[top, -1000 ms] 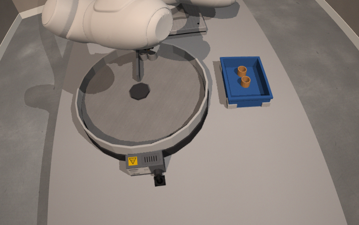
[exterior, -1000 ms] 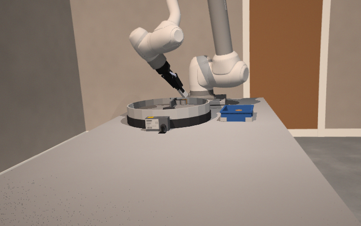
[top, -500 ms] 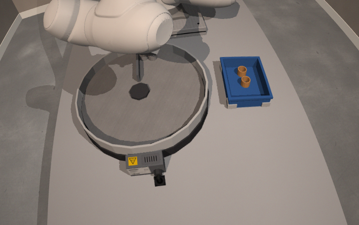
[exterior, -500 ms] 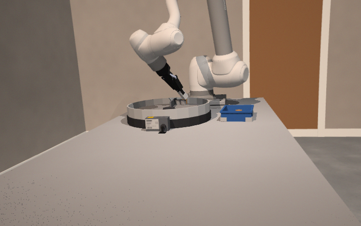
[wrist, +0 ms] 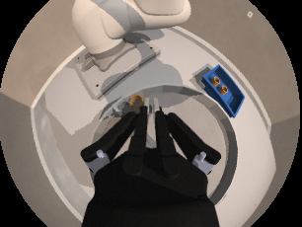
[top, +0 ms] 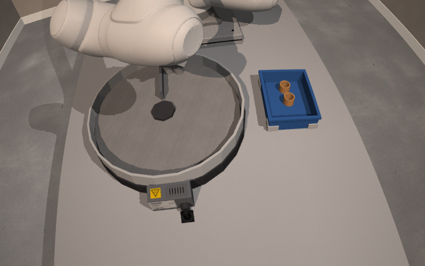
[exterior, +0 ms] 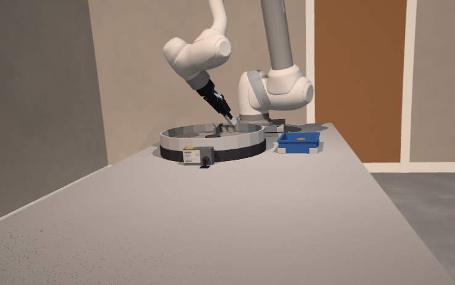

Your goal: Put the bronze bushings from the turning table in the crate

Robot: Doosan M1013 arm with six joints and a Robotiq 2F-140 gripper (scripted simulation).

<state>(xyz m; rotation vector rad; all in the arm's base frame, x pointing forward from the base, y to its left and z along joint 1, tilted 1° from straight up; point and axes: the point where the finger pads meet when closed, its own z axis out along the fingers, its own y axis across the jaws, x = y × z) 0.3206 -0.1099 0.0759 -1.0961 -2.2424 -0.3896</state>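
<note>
With two bronze bushings (top: 286,92) already in the crate (top: 308,94) at right, we judge our tool (wrist: 149,113), fingers nearly together, is pursuing a third bronze bushing (wrist: 137,101) at the turning table's (top: 163,170) far rim, needing wider fingers.

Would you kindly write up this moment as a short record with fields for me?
Crate: blue crate, right of the turning table
In crate: two bronze bushings, upright
On table: one bronze bushing at the far rim; grey steel bushings partly hidden under the arm
End effector: end effector tilted down over the far rim, shut, nothing between its fingers, tips just short of the bronze bushing
Task status: unfinished; one bronze bushing not yet in the crate
</note>
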